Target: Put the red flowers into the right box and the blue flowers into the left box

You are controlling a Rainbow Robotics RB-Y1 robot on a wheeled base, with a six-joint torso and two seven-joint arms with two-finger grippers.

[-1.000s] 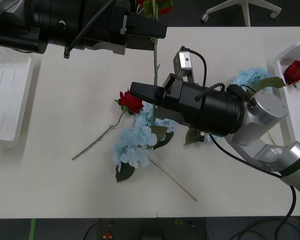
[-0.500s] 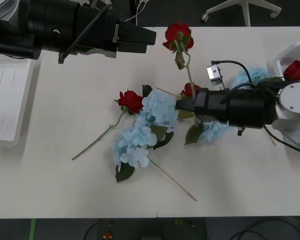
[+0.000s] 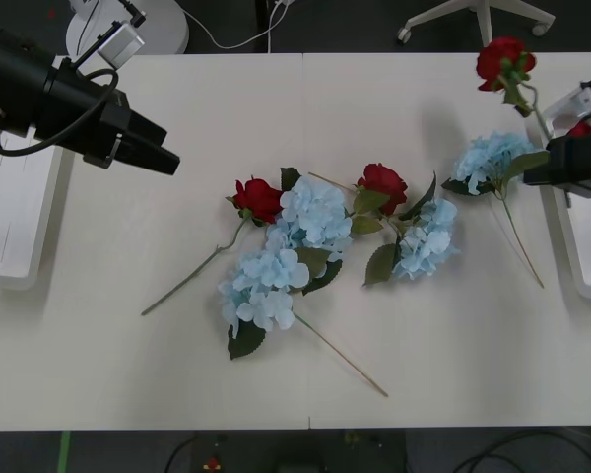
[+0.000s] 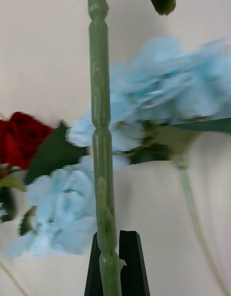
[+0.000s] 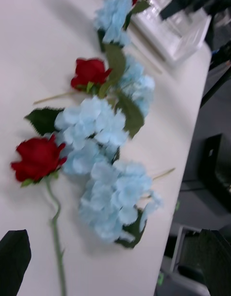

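Front view: the right gripper (image 3: 528, 175), its black jaws clenched on the thin green stem of a deep red artificial rose (image 3: 500, 59), is holding it at the table's (image 3: 128, 345) right edge, just beside the shallow white plastic right box (image 3: 571, 266); the stem's long axis is running away from the jaws, bloom far out. Half a second ago this rose was over mid-table. The left gripper (image 5: 113, 257), jaws released, is now drawn back near the ribbed white left box (image 3: 10, 207); two red roses and four fluffy pale blue flowers (image 3: 315, 212) are lying mid-table.

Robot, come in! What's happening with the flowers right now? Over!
Right gripper shut on red rose stem, beside right box. Left gripper open, empty, near left box. Nothing blocking.
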